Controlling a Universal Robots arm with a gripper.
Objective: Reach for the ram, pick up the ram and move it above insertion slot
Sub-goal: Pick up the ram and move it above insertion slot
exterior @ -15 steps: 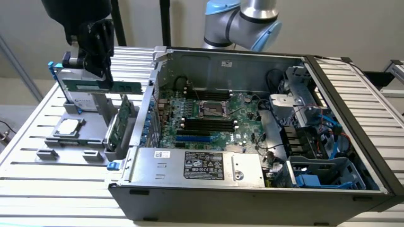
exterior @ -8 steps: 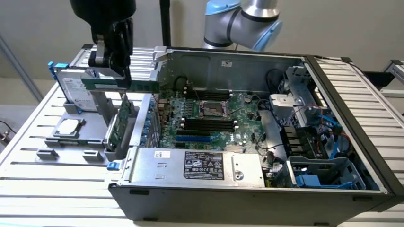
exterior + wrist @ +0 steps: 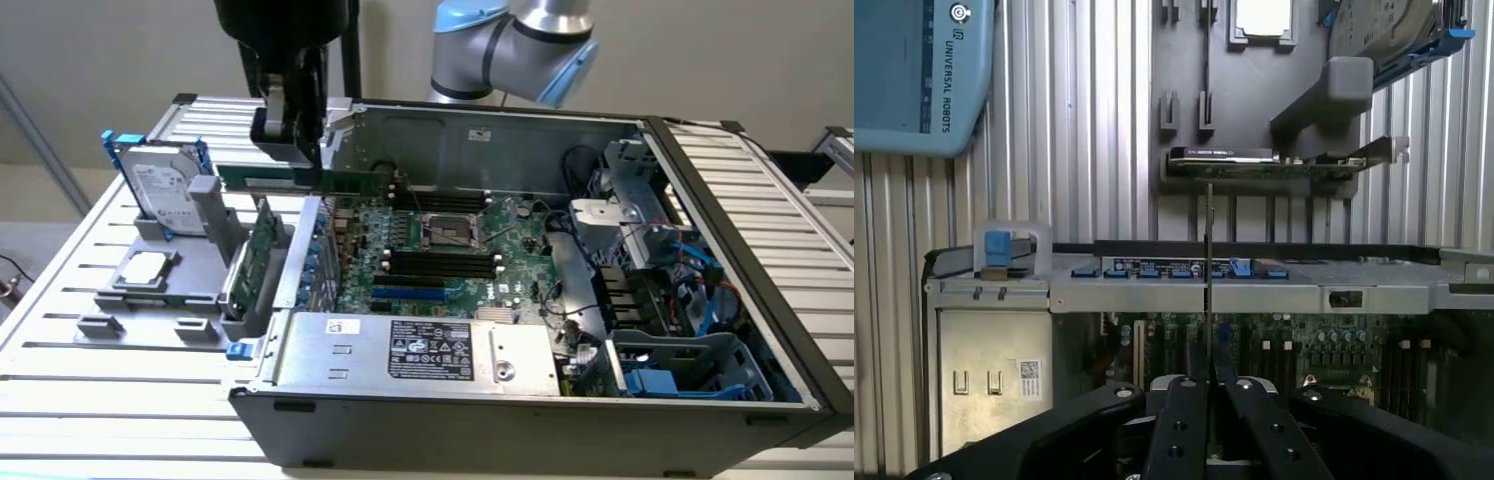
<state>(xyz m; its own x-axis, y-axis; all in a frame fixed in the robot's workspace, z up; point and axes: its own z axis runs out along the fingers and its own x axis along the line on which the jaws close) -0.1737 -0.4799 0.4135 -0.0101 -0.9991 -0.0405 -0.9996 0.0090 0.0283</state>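
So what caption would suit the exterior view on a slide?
Robot gripper holds the ram in its jaws, raised over the open computer case.

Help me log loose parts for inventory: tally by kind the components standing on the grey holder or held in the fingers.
Silver hard drive with blue rails: 1
Square silver processor chip: 1
Green expansion card with metal bracket: 1
Long thin green ram stick, clamped between the fingers: 1
Total: 4
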